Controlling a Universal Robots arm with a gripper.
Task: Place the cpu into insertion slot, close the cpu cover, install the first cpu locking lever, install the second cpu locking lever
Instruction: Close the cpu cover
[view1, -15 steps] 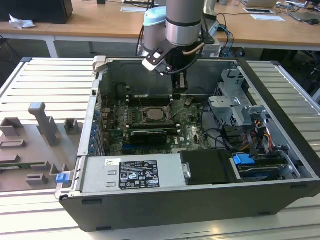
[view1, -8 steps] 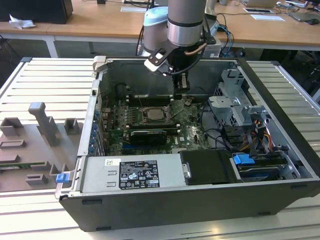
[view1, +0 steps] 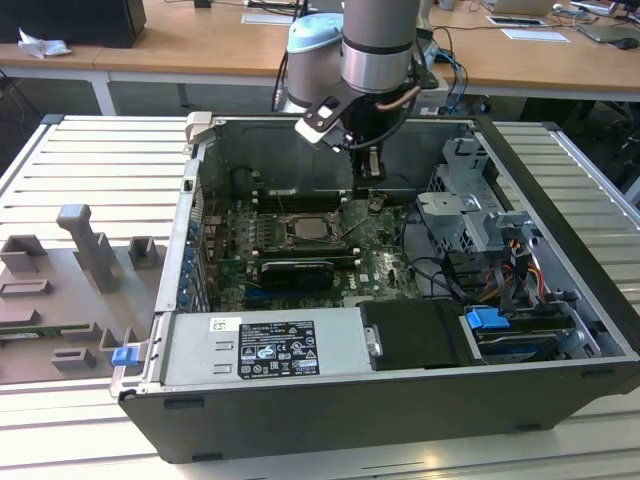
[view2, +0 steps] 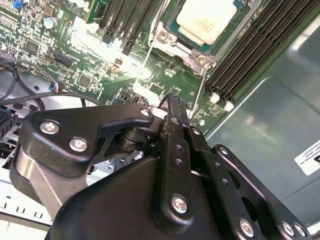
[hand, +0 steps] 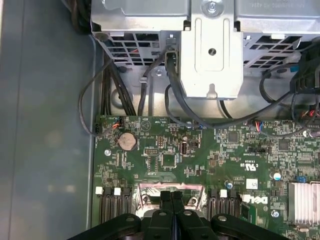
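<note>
Gripper (view1: 373, 200) hangs low inside the case (view1: 330, 425), fingers pressed together, nothing visible between them. In the first wrist view the two black fingers (hand: 166, 200) meet flush over the board (hand: 170, 150).

The cpu (view2: 207, 20) lies in the slot (view2: 181, 49), just ahead of the fingertips and lower. In the exterior view it (view1: 310, 228) is down and off to one side of the gripper. A thin wire lever (view2: 199, 92) runs close beside the fingertip (view2: 172, 102). Whether they touch, I cannot tell.

Trouble from here, as I judge it: that wire is the thing to watch. A closed tip that slides past it instead of bearing on it could skid onto the board and scrape the small parts there. Pushed at a poor angle, the lever could bend or spring out. The memory slots (view2: 250, 55) flank the slot close on both sides of the fingers, so a sideways drift could knock their clips. And if the cpu is not fully flat, force on the frame above it could harm the contacts underneath.

The cpu itself: a pale square, flat, washed bright by glare in the second wrist view, with a silver metal frame around it held by screws at the corners. It looks level in its seat, with no corner visibly raised. Whether that frame is the cover lying shut or the slot's own rim, I cannot tell.
</note>
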